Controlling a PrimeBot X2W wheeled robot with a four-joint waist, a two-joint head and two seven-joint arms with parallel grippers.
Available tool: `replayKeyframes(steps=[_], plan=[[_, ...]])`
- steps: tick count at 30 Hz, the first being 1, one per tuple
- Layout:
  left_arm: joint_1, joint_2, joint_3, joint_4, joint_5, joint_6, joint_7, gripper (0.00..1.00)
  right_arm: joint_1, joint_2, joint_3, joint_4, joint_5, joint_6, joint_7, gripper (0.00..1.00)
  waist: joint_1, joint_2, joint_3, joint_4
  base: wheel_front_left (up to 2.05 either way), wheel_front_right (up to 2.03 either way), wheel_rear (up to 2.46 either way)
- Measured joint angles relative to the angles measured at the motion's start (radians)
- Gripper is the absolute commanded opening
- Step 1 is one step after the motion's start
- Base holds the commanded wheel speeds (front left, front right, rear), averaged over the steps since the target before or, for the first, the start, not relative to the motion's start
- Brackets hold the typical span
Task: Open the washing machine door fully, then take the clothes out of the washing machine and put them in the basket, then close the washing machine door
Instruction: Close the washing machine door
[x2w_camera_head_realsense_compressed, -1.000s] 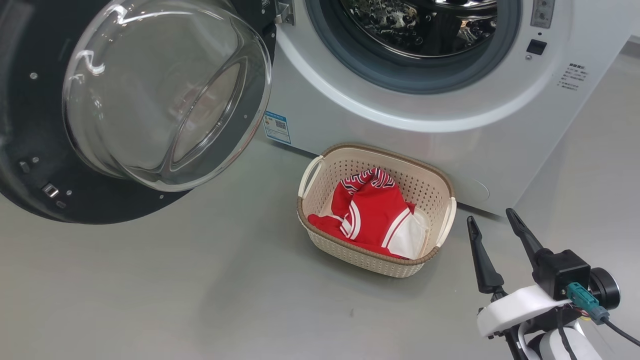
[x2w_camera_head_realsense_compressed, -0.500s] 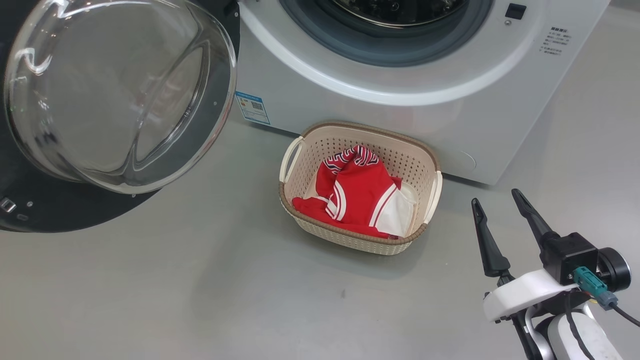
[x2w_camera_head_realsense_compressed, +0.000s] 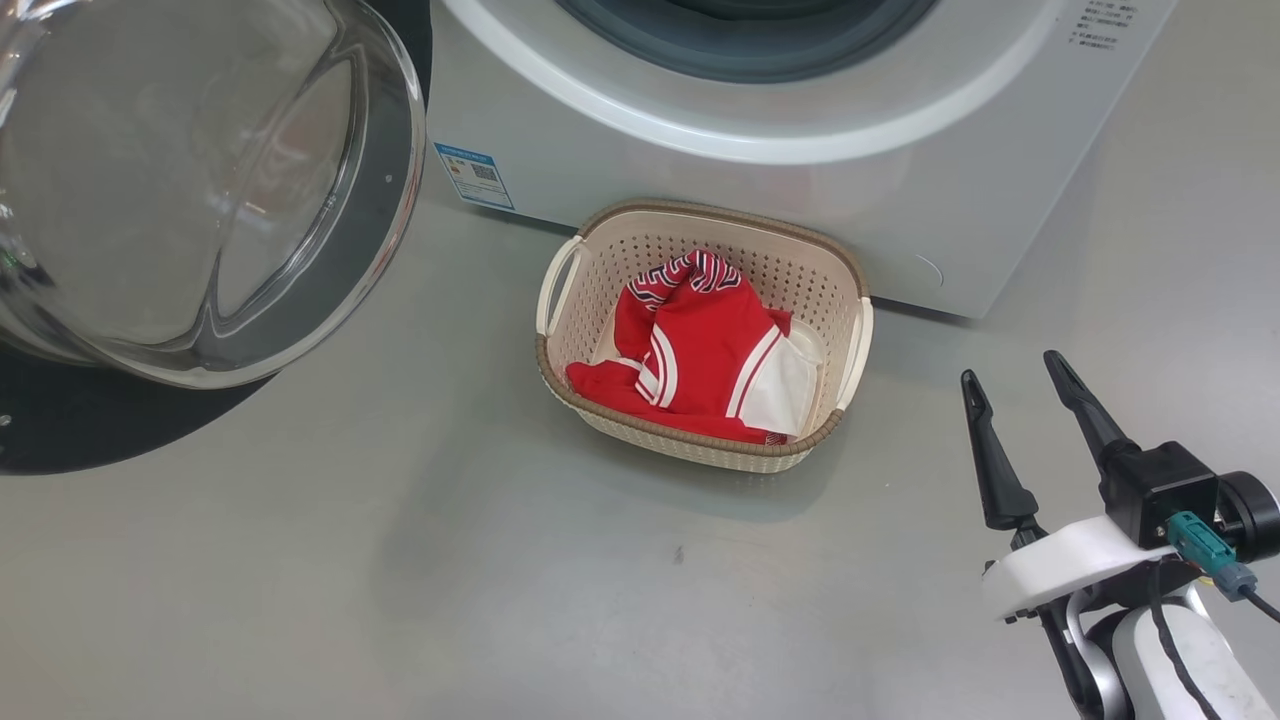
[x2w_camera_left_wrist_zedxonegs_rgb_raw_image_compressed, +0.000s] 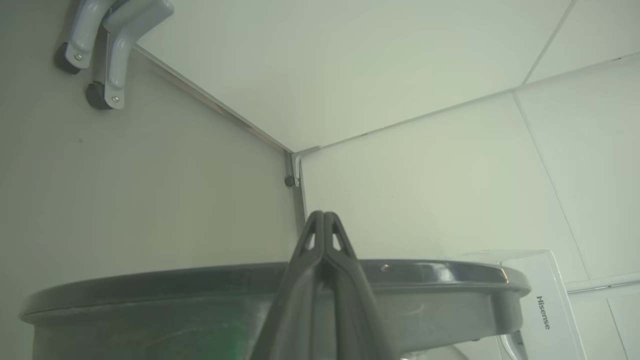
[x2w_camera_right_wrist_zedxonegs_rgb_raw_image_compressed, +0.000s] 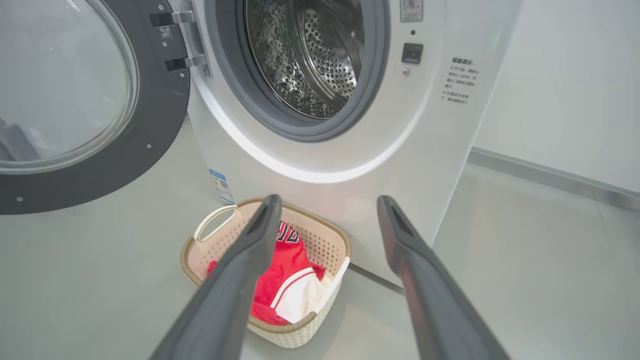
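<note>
With left gripper (x2w_camera_left_wrist_zedxonegs_rgb_raw_image_compressed: 325, 216) pinched together by the washing machine door (x2w_camera_left_wrist_zedxonegs_rgb_raw_image_compressed: 150, 285) rim, right gripper (x2w_camera_head_realsense_compressed: 1010, 368) spread and empty: could skid off that glossy edge. Might leave it unlatched.

The washing machine door (x2w_camera_head_realsense_compressed: 190, 190) runs off the head view's left and top edges. The washing machine (x2w_camera_head_realsense_compressed: 760, 190) is cut at the top, leaving its port (x2w_camera_head_realsense_compressed: 740, 55) as a grey arc. Print on the blue label (x2w_camera_head_realsense_compressed: 476, 176) is too small to read. The basket (x2w_camera_head_realsense_compressed: 700, 452) wall hides the lower folds of the clothes (x2w_camera_head_realsense_compressed: 700, 350). Whether the left end effector (x2w_camera_left_wrist_zedxonegs_rgb_raw_image_compressed: 324, 215) touches the door's rim, I can't tell.
</note>
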Motion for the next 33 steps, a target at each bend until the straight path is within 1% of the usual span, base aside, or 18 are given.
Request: replayKeyframes(steps=[8, 11, 17, 24, 33], plan=[[-0.006, 0.003, -0.016, 0.049, 0.0, -0.001, 0.022, 0.0, 0.0, -0.001, -0.004, 0.0, 0.0, -0.001, 0.0, 1.0, 0.0, 0.0, 0.008, 0.001, 0.0, 0.0, 0.0], [-0.007, 0.014, -0.025, 0.06, 0.0, -0.003, 0.04, 0.0, -0.001, -0.002, -0.005, -0.005, 0.0, -0.001, 0.002, 1.0, 0.0, 0.0, 0.012, 0.002, 0.0, 0.0, 0.0], [-0.014, 0.029, -0.042, 0.085, 0.0, -0.042, 0.08, 0.0, -0.01, -0.006, -0.006, -0.009, 0.0, -0.001, 0.004, 1.0, 0.0, 0.0, 0.021, 0.007, 0.0, 0.0, 0.0], [-0.015, 0.03, -0.047, 0.092, -0.016, -0.099, 0.141, 0.0, -0.011, -0.007, -0.017, -0.009, 0.0, -0.004, 0.004, 1.0, 0.0, 0.0, 0.021, 0.016, 0.0, 0.0, 0.0], [-0.014, 0.009, -0.062, 0.102, -0.044, -0.164, 0.218, 0.0, -0.01, -0.01, -0.023, -0.008, 0.001, -0.006, 0.004, 1.0, 0.0, 0.0, 0.007, 0.04, 0.0, 0.0, 0.0]])
